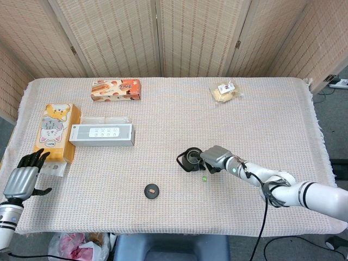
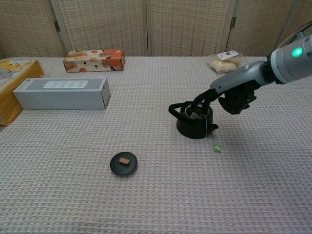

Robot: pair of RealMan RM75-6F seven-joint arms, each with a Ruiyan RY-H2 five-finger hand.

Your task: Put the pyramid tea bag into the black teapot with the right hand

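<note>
Heads up, the risky bit is the string: the tea bag (image 2: 196,113) looks to be sitting inside the black teapot (image 2: 193,123) in the centre-right of the chest view, with its string draped over the rim and the little green tag (image 2: 216,147) lying on the cloth just in front. Your right hand (image 2: 233,95) has two fingers poked down to the pot's mouth while the rest curl loosely, gripping nothing as far as I can see; if either finger snags the string when you lift, you'd probably drag the bag out or tip the pot. Nearest you, lower centre, the teapot lid (image 2: 123,163) lies well apart and isn't in the way. Your left hand (image 1: 22,178) is idle with fingers spread at the lower left of the head view. Further back there's the grey power-strip box, the cat-print box (image 1: 53,129), then the snack box (image 2: 94,60) and a wrapped bun (image 2: 225,61).
</note>
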